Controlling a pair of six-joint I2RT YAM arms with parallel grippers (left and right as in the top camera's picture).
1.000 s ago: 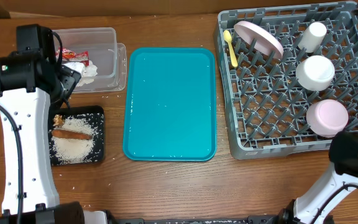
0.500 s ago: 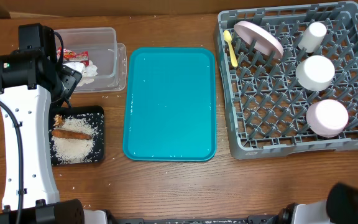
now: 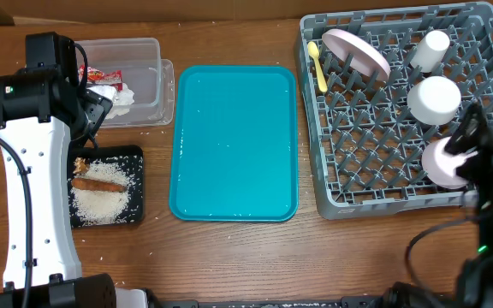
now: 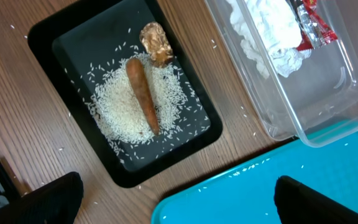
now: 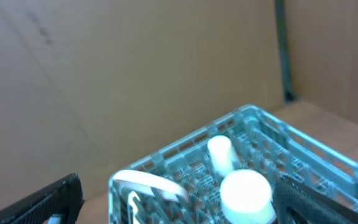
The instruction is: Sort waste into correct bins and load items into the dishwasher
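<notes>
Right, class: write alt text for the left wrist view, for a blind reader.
A shallow black rectangular tray holds white rice grains and a brown stick-like scrap. Beside it, a clear plastic rectangular tub holds a crumpled white paper napkin and a small red wrapper, with a teal tray below.

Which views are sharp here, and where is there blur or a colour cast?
Overhead: sharp, except the right arm, which is smeared. Left wrist: crisp, single rice grains distinct. Right wrist: soft throughout, the dish rack tinted teal.
</notes>
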